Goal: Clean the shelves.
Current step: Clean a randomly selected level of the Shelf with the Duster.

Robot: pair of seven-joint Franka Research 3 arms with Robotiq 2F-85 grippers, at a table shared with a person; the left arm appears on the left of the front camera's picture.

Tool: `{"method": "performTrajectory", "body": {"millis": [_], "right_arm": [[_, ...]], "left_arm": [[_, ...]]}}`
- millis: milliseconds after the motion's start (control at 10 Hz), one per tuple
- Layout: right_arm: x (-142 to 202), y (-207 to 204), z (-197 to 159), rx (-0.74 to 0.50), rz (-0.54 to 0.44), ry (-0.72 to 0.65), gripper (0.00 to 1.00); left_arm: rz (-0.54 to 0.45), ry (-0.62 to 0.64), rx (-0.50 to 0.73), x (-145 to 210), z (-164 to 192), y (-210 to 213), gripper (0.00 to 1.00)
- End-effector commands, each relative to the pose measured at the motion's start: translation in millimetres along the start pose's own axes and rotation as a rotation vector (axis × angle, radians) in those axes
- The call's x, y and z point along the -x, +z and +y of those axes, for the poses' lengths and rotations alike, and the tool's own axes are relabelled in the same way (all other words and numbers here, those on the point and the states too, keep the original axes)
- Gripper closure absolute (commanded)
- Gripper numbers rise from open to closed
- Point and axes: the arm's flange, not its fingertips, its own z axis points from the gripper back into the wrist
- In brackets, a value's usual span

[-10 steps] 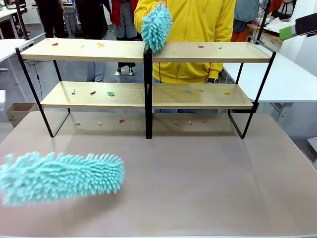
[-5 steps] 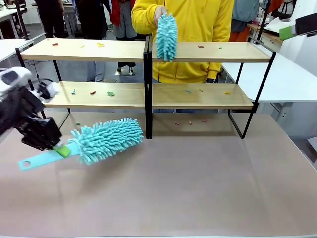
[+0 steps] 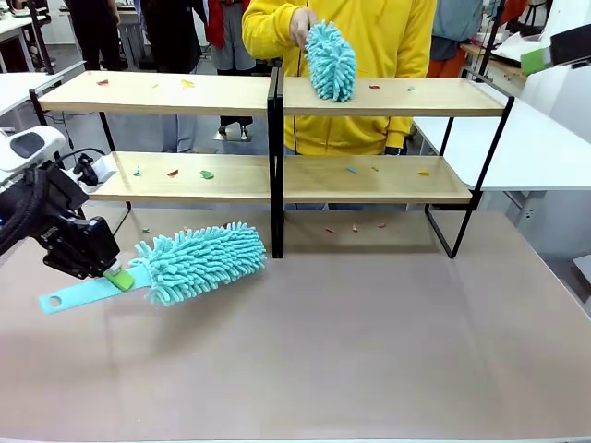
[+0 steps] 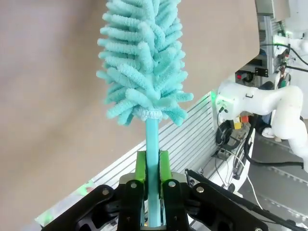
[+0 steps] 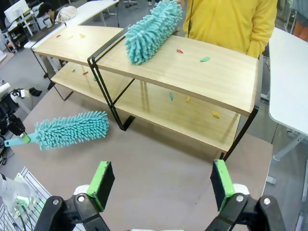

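- Left gripper: jaws are closed on the flat handle of a teal duster, close behind the fluffy head. The long free end of the handle sticks out behind the pads. A hard press on a board may twist the thin handle in the grip, or let it slide through.
- Shelves: the two-tier rack stands on the far half of the table, between the robot and the person. The duster head hangs low over the table, in front of the lower board and just left of the black centre post.
- A sweep to the right may catch the fibres on the post. The frame looks light, so a snag or a firm push may shift the rack toward the person.
- Coloured scraps lie on both boards and on the table beneath. A fast stroke may scatter them onto the table or off the far edge instead of gathering them.
- The person's hand holds a second duster on the upper board, right of the post. A reach to that tier risks contact between arm and hand.
- Right gripper: jaws stand wide open and empty, high above the table. It adds no hazard while idle.
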Motion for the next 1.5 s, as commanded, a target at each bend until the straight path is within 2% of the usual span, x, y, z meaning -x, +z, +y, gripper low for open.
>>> {"method": "performTrajectory", "body": {"millis": [0,100,300,500,1000,1400], "right_arm": [[0,0,-2,-0.002,-0.003,0.016,0.00],[0,0,-2,-0.002,-0.003,0.016,0.00],[0,0,-2,-0.002,-0.003,0.016,0.00],[0,0,-2,-0.002,-0.003,0.016,0.00],[0,0,-2,-0.002,-0.003,0.016,0.00],[0,0,-2,-0.002,-0.003,0.016,0.00]], "left_arm": [[-0.052,0.038,-0.039,-13,0,-23,0.88],[-0.081,0.047,-0.039,-16,-1,-23,0.88],[-0.219,0.064,-0.065,-23,-2,-30,0.88],[-0.241,0.097,-0.112,-36,1,-54,0.88],[-0.401,0.112,-0.221,-56,13,-82,0.88],[-0.431,0.155,-0.308,-63,20,-91,0.88]]}}
